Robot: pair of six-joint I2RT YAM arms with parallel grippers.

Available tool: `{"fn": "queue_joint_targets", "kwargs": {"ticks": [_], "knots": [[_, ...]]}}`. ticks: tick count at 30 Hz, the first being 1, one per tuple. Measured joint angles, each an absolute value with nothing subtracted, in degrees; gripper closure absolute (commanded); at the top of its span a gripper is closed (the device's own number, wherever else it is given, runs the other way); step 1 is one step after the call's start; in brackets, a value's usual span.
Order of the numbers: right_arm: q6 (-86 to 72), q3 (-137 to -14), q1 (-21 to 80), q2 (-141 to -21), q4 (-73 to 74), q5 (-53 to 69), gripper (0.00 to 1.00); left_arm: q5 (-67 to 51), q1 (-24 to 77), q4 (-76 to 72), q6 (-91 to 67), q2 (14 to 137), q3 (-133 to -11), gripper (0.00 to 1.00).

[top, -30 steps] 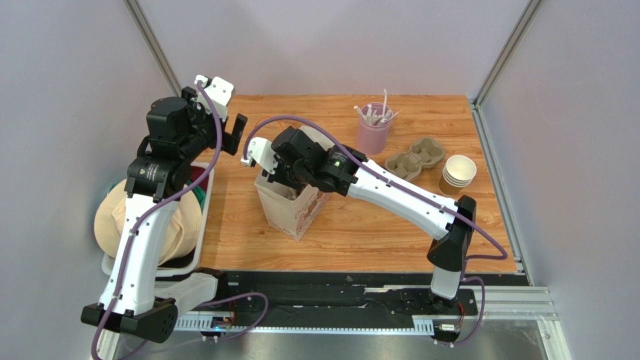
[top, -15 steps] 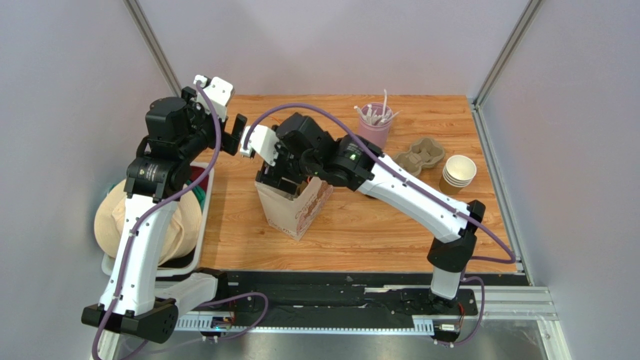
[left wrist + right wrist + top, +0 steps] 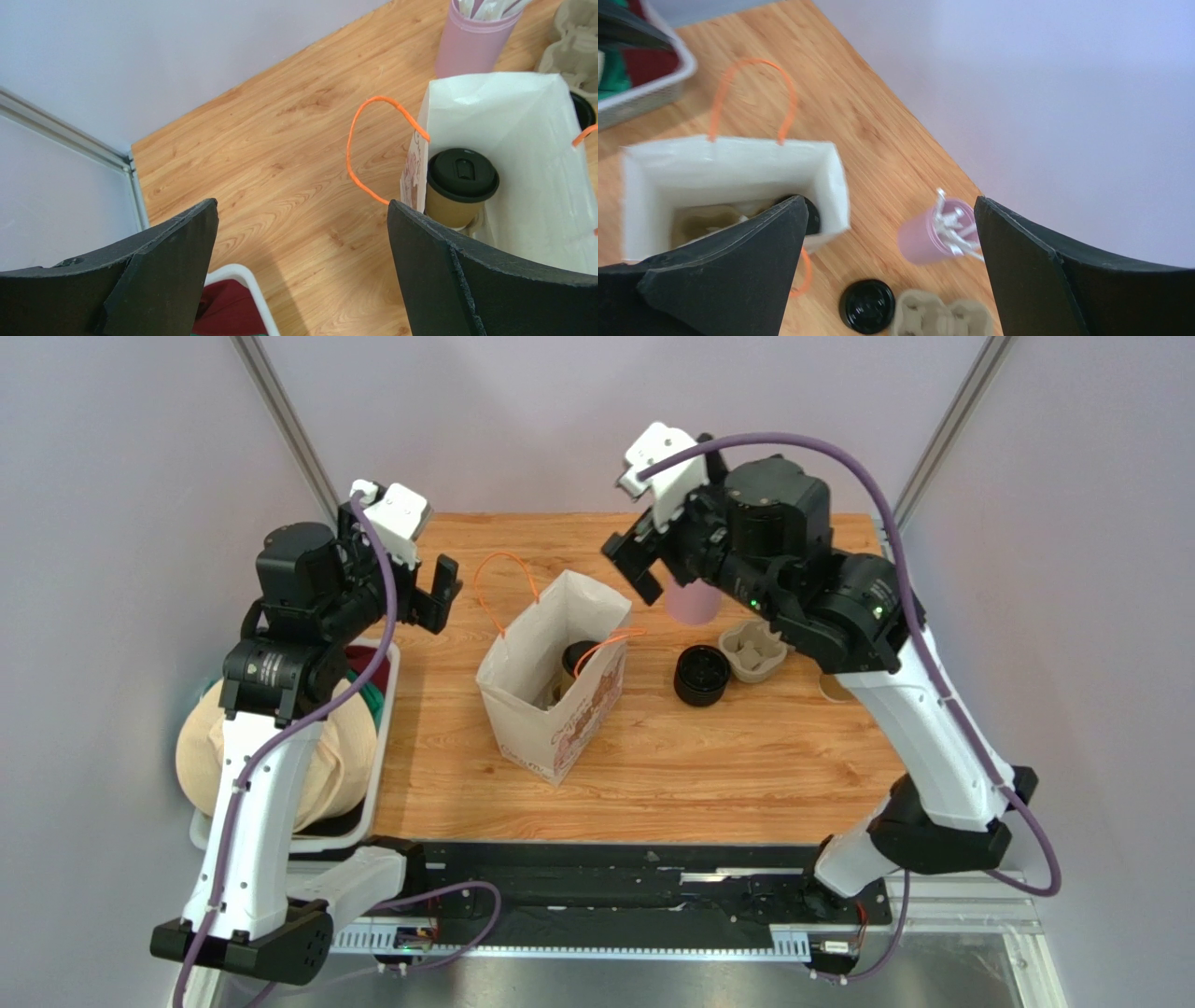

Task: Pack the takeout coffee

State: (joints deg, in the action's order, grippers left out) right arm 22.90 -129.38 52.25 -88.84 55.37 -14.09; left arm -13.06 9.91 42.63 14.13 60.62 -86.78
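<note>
OPERATOR: What was the status, left to right?

TECHNICIAN: Your left gripper hung over the wooden table, jaws spread wide with nothing between them. Next, the white paper bag stood upright and open, its orange cord handles slack. The takeout coffee stood upright inside the bag, lid seated. Your right gripper hovered high, right of the bag, jaws equally wide and empty. Past it sat a pink cup of white sticks, a loose black lid and a moulded pulp carrier.

OPERATOR: How would the cup handle?

TECHNICIAN: You could expect it to be light, with thin kraft walls that dent under pressure. The fill level was not visible. The glossy plastic lid looked slippery and liable to pop off. The recommended hold was the sidewall just below the rim, gently, and never the lid.
</note>
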Motion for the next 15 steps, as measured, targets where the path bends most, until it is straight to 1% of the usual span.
{"fn": "queue_joint_targets", "kwargs": {"ticks": [4,9,11,15], "knots": [[22.6,-119.2,45.7,-81.5,52.9,-17.1,0.01,-11.6,9.7,42.9,12.3,59.7,-89.1,0.01],[23.9,-105.9,42.8,-70.3,45.9,-25.4,0.01,-8.0,9.6,44.0,11.9,59.1,-93.7,0.01],[24.3,-102.7,41.6,-66.2,43.8,-27.6,0.01,-6.3,9.6,44.3,12.0,58.7,-95.1,0.01],[24.3,-100.1,38.7,-61.0,40.9,-30.2,0.01,-2.1,9.6,44.5,12.2,57.7,-95.7,0.01]]}}
